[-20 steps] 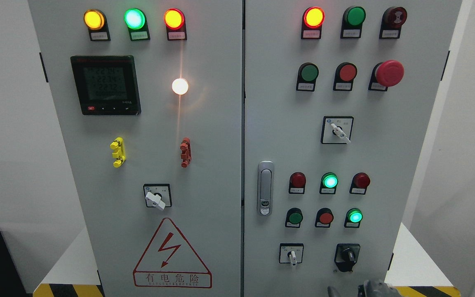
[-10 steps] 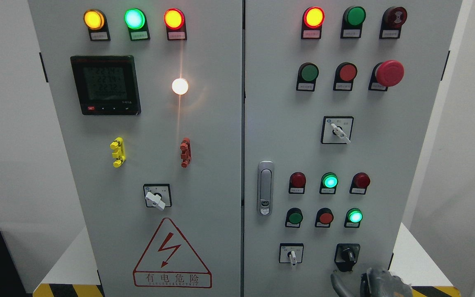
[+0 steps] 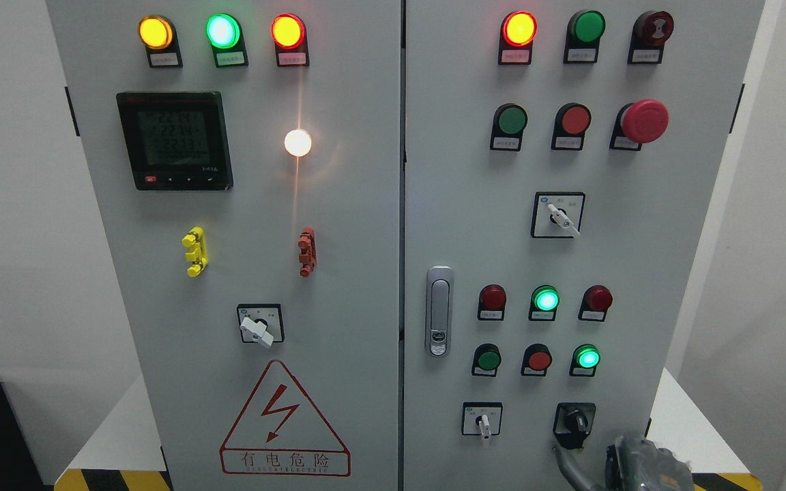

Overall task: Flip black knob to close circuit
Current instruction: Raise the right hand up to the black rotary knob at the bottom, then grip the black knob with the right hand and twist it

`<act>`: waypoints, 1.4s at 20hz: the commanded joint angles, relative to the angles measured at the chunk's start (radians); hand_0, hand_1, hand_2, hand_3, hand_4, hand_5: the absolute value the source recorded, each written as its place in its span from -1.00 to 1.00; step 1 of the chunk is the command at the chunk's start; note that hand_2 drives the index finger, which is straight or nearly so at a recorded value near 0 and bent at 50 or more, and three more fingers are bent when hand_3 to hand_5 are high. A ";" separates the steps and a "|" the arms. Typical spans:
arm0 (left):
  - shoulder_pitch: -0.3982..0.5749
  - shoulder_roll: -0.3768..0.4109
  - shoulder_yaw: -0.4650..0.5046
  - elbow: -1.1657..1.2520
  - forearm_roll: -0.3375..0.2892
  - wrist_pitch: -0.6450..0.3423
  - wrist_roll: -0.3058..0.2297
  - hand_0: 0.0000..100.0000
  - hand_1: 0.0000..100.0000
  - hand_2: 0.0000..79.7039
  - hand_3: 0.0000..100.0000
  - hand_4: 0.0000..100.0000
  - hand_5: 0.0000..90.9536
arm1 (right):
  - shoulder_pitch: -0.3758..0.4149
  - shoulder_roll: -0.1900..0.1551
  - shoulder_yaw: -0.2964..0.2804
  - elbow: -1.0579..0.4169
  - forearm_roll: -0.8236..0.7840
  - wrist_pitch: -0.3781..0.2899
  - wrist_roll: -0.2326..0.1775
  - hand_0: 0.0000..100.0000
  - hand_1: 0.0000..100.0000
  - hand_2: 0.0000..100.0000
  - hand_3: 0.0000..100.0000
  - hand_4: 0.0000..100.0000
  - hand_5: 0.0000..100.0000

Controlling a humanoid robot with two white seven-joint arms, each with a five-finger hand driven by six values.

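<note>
From my station I judged the flip not yet begun: the black knob (image 3: pixel 576 421) sat untouched low on the cabinet's right door (image 3: pixel 638 259), my right hand (image 3: pixel 645 467) just below it, its grip impossible to tell.

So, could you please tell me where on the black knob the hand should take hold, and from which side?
Probably the raised ridge of the black knob, pinched across its two flat sides. That ridge stands proud of the square black base low on the right door, so fingers can straddle it. Come up from below right, where the right hand already sits, not yet touching.
</note>
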 commanded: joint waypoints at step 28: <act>0.000 0.000 0.001 0.001 0.000 -0.001 -0.001 -0.76 0.11 -1.00 -1.00 -1.00 -1.00 | -0.030 -0.023 -0.028 0.014 -0.005 0.030 0.013 -1.00 -0.99 0.86 1.00 0.97 0.98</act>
